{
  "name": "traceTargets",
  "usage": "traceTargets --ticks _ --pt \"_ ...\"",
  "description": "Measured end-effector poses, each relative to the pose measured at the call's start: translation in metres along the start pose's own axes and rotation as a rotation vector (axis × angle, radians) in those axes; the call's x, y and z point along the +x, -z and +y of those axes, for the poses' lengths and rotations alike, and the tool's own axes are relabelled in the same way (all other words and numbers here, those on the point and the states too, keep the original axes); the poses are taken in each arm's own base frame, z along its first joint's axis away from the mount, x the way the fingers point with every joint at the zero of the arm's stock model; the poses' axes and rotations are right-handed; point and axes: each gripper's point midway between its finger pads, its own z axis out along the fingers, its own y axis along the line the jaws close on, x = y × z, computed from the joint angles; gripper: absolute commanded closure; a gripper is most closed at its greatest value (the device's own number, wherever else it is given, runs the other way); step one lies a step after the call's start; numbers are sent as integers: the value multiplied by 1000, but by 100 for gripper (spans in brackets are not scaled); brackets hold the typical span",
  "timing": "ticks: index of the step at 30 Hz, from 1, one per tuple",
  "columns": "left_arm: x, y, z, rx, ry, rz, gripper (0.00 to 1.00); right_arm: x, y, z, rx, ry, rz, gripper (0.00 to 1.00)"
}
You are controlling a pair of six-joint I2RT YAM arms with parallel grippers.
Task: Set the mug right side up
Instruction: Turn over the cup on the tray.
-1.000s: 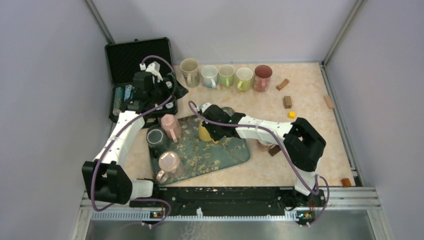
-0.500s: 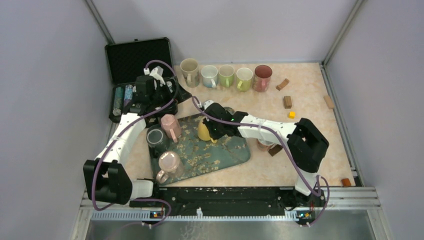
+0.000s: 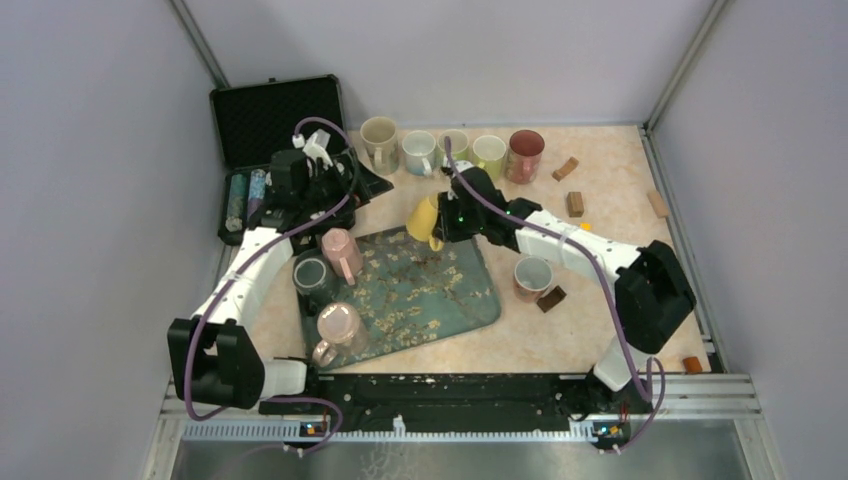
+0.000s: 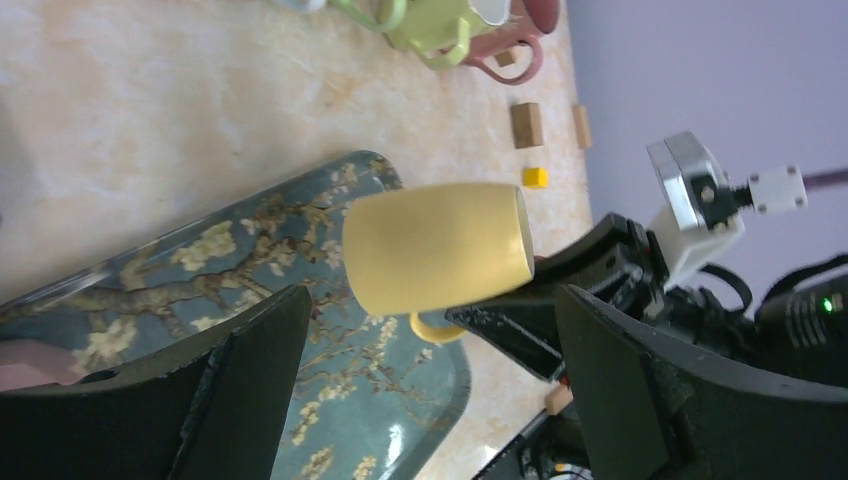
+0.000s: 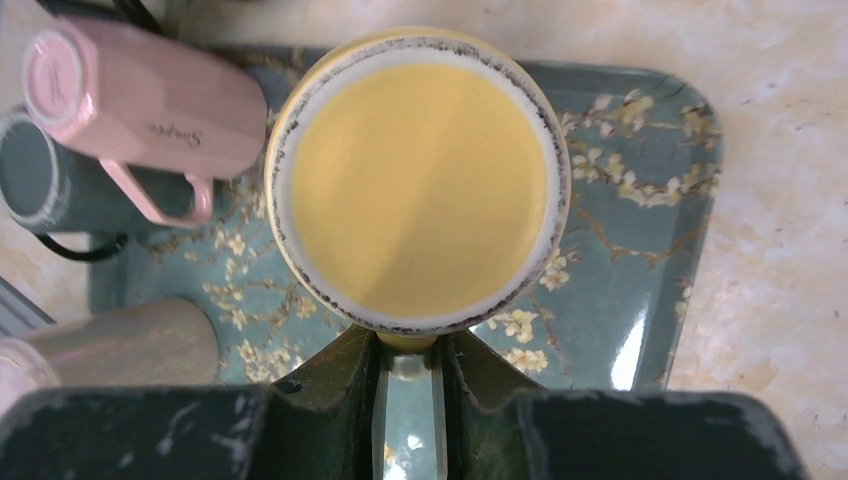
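The yellow mug (image 3: 424,218) hangs in the air over the far edge of the blue flowered tray (image 3: 455,305), tilted on its side. My right gripper (image 3: 444,224) is shut on its handle. In the right wrist view the mug's base (image 5: 418,180) faces the camera, and my right gripper (image 5: 408,345) pinches the handle below it. My left gripper (image 3: 348,187) is open and empty beside the black case, to the left of the mug. In the left wrist view the mug (image 4: 435,248) shows between the open fingers (image 4: 250,380), well beyond them.
On the tray lie a pink mug (image 3: 340,252), a dark glass mug (image 3: 313,275) and a pale pink mug (image 3: 338,325). A row of mugs (image 3: 452,152) stands at the back. A pink mug (image 3: 530,277) and wooden blocks (image 3: 575,203) sit to the right. An open black case (image 3: 275,125) stands far left.
My right gripper has lifted the yellow mug off the tray and carried it back, tilting it. The left arm has hardly moved.
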Motion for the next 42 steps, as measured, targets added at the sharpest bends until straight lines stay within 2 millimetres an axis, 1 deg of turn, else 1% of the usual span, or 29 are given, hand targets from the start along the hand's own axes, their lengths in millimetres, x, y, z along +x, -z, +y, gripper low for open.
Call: traceTargets --ticks 7,10,18,22,24,27,33,35,38,42 --pt "9 1 -25 146 43 50 2 -41 12 -12 -44 -153 -100 100" --pt "17 1 -33 204 65 77 1 -58 20 -15 -63 -203 -150 100" --pt "42 -2 -57 343 107 147 2 -104 45 -10 -171 -311 -286 100" --pt "49 -6 -68 404 119 173 2 -121 56 0 -246 -341 -337 100" --pt "51 -6 -75 436 125 182 2 -126 62 8 -290 -353 -357 100" --pt "50 -7 -86 489 134 180 2 -128 69 17 -351 -369 -369 100" --pt "57 -14 -99 556 193 196 2 -128 73 30 -442 -412 -369 100" --pt "60 -15 -106 572 205 202 3 -129 75 33 -466 -421 -370 100" --pt "60 -14 -115 599 216 191 8 -131 78 38 -496 -432 -372 100" --pt "55 -12 -122 640 233 162 20 -132 81 42 -530 -442 -376 100"
